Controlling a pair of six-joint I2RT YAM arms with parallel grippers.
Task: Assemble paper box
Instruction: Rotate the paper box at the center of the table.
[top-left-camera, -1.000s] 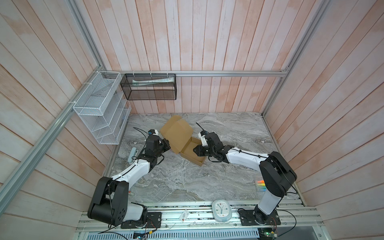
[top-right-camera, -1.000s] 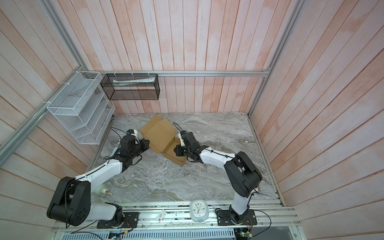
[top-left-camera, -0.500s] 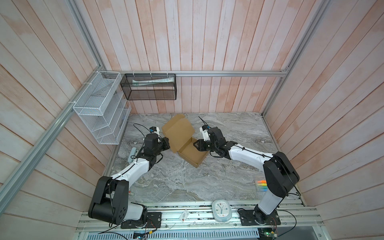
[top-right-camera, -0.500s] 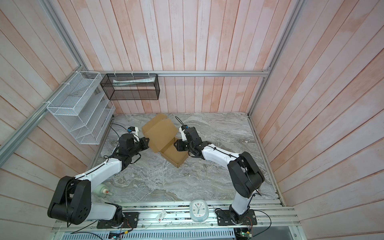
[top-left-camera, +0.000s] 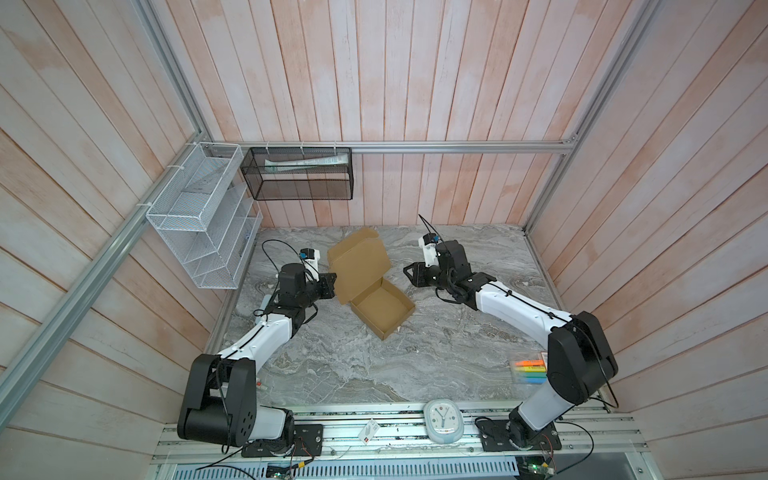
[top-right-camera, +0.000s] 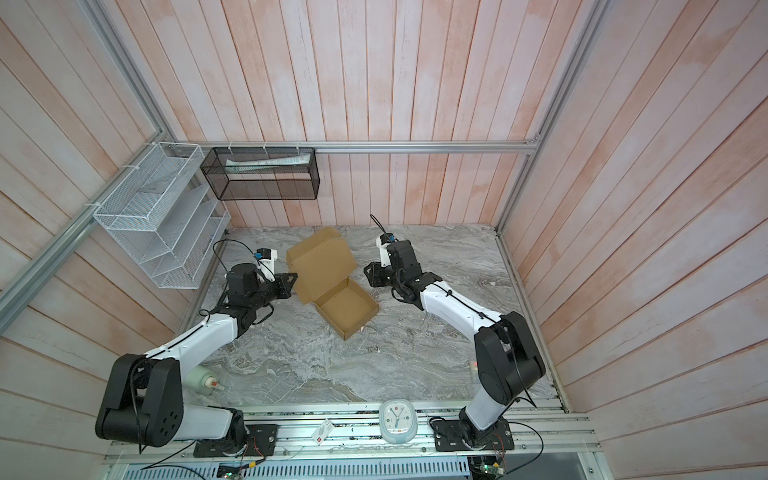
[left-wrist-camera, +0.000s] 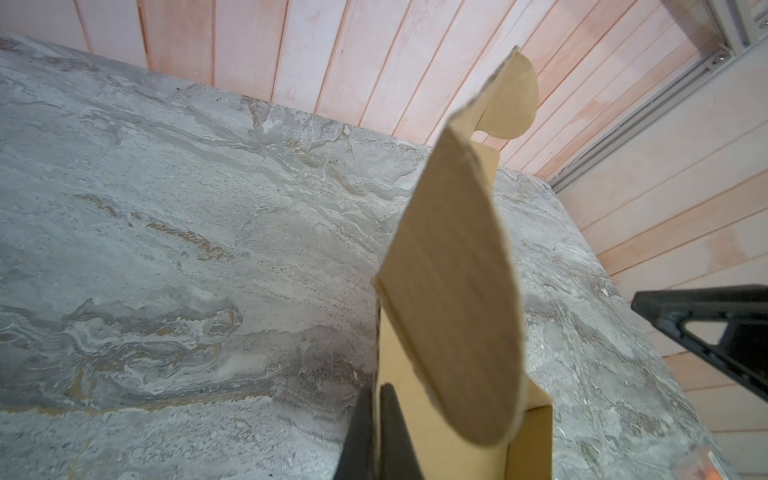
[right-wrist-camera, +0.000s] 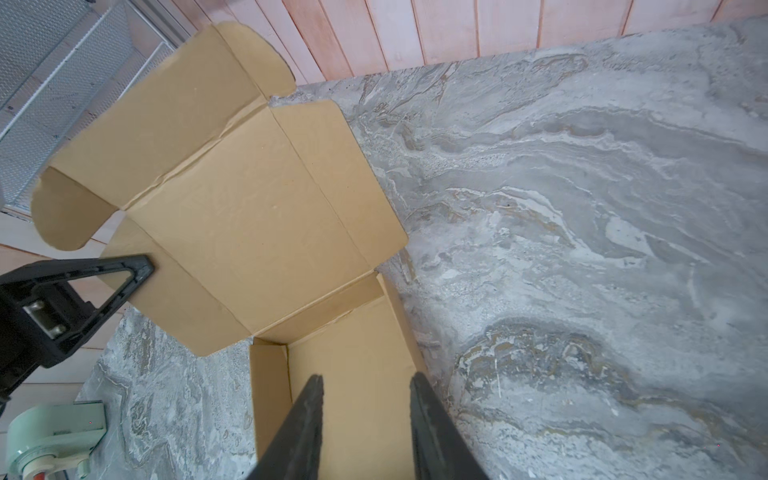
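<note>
The paper box (top-left-camera: 382, 309) is plain brown cardboard: a folded shallow tray on the marble table, with its lid (top-left-camera: 359, 264) swung up and back. My left gripper (top-left-camera: 331, 286) is shut on the lid's left side flap; in the left wrist view its fingertips (left-wrist-camera: 390, 399) pinch the flap's (left-wrist-camera: 453, 291) edge. My right gripper (top-left-camera: 408, 274) hovers open just right of the tray, touching nothing. In the right wrist view its fingers (right-wrist-camera: 309, 411) stand apart over the tray floor (right-wrist-camera: 365, 345), with the lid (right-wrist-camera: 249, 208) beyond. Both top views show the box (top-right-camera: 347, 307) between the grippers.
A white wire rack (top-left-camera: 199, 224) and a black mesh basket (top-left-camera: 297, 178) hang on the back-left walls. A clock (top-left-camera: 442, 419) sits on the front rail. Coloured markers (top-left-camera: 530, 370) lie at the front right, and a pale bottle (top-right-camera: 203, 380) lies by the left arm.
My right gripper has opened and pulled back off the tray's right wall, up and to the right. The left gripper has kept its hold on the lid flap.
</note>
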